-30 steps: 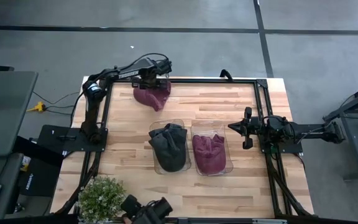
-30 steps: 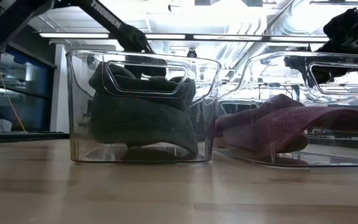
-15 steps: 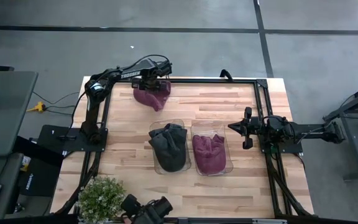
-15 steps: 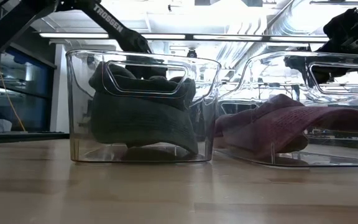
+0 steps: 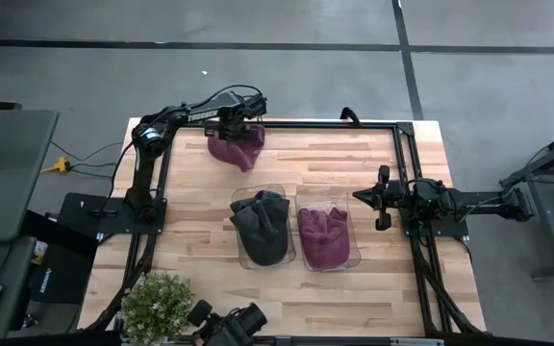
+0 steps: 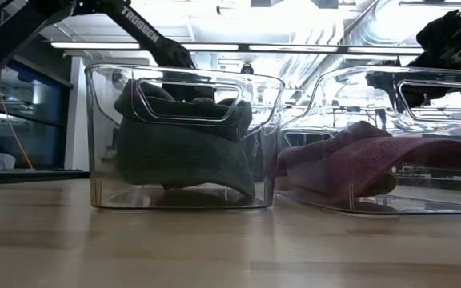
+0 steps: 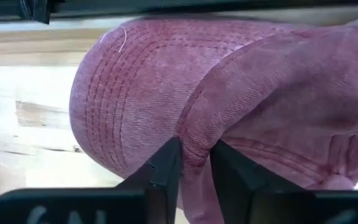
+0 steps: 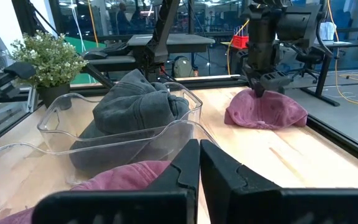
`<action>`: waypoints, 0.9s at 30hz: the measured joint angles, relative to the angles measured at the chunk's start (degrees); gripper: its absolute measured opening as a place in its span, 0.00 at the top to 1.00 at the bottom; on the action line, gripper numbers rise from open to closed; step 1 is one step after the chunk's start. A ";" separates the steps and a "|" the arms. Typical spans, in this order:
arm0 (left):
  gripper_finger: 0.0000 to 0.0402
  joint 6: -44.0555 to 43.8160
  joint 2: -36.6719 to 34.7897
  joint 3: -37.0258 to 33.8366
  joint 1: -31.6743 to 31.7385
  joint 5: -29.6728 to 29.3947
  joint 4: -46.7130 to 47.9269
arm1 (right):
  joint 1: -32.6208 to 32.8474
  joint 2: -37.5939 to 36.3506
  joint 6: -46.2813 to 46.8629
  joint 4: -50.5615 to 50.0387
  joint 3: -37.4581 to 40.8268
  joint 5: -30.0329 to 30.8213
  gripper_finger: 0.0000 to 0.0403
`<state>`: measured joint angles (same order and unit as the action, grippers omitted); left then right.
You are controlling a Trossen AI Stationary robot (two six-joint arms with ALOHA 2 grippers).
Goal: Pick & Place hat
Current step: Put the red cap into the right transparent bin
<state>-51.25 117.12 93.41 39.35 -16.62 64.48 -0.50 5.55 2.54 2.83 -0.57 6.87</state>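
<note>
Left claw [image 5: 236, 128] sits over the maroon hat [image 5: 238, 148] at the far edge of the tabletop [image 5: 373, 163], its fingers [image 7: 164, 167] drawn in on a raised fold of the fabric, as the left wrist view shows; from above, the arm's wrist hides the pinch itself. In the low view the hat is hidden behind the two clear bins, and only the left arm's dark link shows past the left bin [image 6: 184, 138]. That bin holds a dark grey hat [image 5: 261, 223], and the right bin [image 5: 327, 228] holds another maroon hat [image 5: 323, 234]. The gripped hat lies crumpled, so its brim and facing are hard to make out; its bulk tapers toward the bins from under the claw. Compared with a second ago, the left claw has narrowed from a wider stance onto the fold, while the hat lies in the same place. Right claw [image 5: 383, 199] waits pressed together at the tabletop's right side, beside the right bin.
</note>
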 joint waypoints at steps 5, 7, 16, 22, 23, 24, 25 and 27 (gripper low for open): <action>0.95 0.55 0.04 0.00 -0.02 0.82 0.57 | 0.01 -0.01 -0.01 0.00 0.01 0.00 0.99; 0.98 0.55 0.04 0.00 -0.09 1.34 0.45 | -0.01 -0.01 0.00 0.00 -0.01 0.00 0.99; 1.00 1.44 0.04 1.71 -0.09 3.58 3.26 | -0.01 -0.01 -0.01 0.00 0.01 0.00 0.98; 1.00 1.95 0.06 8.05 -0.43 3.87 6.43 | 0.00 0.00 0.01 0.00 0.01 0.00 0.98; 1.00 1.95 0.09 9.67 -0.42 3.87 7.60 | 0.01 -0.01 0.00 0.00 0.01 0.00 0.98; 1.00 1.97 0.09 11.14 -0.42 3.85 8.50 | -0.01 -0.01 -0.01 0.00 0.01 0.00 0.98; 1.00 2.05 0.06 12.67 -0.42 3.84 9.19 | 0.01 0.01 0.01 0.00 0.01 0.00 0.98; 1.00 2.13 0.06 15.59 -0.46 4.21 10.85 | 0.01 -0.01 -0.01 0.00 -0.01 0.00 0.99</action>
<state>-49.12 117.19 108.99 38.89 -12.41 75.32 -0.49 5.54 2.53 2.83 -0.58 6.87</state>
